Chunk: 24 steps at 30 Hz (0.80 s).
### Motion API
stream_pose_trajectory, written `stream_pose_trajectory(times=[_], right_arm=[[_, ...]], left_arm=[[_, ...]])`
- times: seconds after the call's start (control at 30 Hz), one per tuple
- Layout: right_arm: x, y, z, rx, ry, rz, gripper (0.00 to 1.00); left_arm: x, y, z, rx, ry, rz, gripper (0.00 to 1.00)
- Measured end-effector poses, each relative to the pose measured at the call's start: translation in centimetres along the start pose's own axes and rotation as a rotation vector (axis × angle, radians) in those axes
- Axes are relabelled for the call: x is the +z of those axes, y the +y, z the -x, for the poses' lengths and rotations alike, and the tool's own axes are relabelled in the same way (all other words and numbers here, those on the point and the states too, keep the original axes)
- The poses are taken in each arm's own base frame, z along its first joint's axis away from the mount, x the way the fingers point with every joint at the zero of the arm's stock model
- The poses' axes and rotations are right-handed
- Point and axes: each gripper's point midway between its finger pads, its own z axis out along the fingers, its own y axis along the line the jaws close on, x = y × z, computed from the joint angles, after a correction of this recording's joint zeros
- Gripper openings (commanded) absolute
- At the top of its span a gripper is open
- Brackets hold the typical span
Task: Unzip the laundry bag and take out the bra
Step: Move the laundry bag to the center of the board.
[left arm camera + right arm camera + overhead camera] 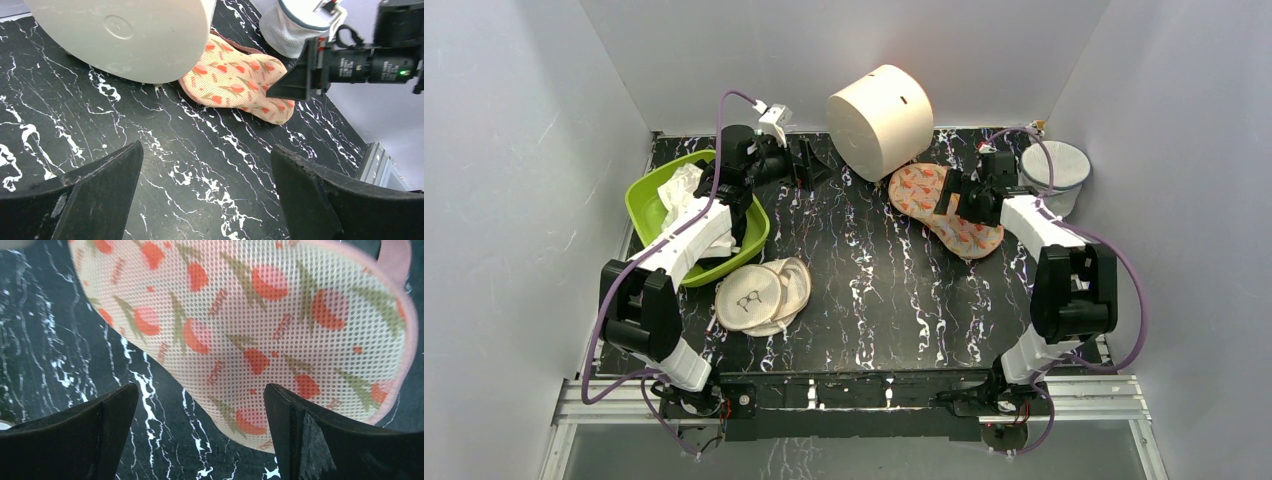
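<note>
Presently | laundry bag [916, 188] closed, just beside cream drum [879, 120]; bra unseen | right gripper [200, 405] gaping over bag, left gripper [207, 165] gaping near drum, both empty | best: pin bag, draw zipper pull along rim

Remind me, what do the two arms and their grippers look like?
The left arm and right arm have white shells with black joint housings; a purple cable loops along each. The left gripper and right gripper have black wedge-shaped fingers. A green light glows on the right gripper's body.

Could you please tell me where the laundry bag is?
In the top view, the laundry bag lies back right, between the white drum and mesh basket, under the right gripper.
</note>
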Motion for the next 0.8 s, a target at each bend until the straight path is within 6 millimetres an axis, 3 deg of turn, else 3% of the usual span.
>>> stream_pose_trajectory(times=[0.17,0.27,0.37,0.47,0.53,0.63,0.8], right_arm=[[1.3,-0.7,-4.1,-0.003,0.094,-0.026,0.98],[1.7,0.6,-8.2,-0.056,0.166,-0.025,0.98],[0.7,4.8,-12.5,-0.177,0.224,0.031,0.98],[-1.8,10.8,-16.1,-0.313,0.241,0.165,0.98],[-3.8,13.6,-17.9,-0.373,0.245,0.251,0.98],[-6.2,15.1,-18.8,-0.392,0.229,0.317,0.98],[-8.7,14.3,-17.5,-0.354,0.162,0.309,0.98]], left_arm=[[0.0,-0.5,0.0,-0.007,0.004,-0.024,0.98],[0.0,-0.7,-0.1,-0.012,0.007,-0.036,0.98],[0.0,-0.9,0.0,-0.012,0.005,-0.045,0.98],[0.0,-1.1,0.0,-0.015,0.006,-0.057,0.98],[0.0,-1.4,0.1,-0.015,0.004,-0.066,0.98],[0.1,-1.8,0.2,-0.01,0.0,-0.083,0.98],[0.4,-2.9,-0.2,0.006,0.007,-0.109,0.98]])
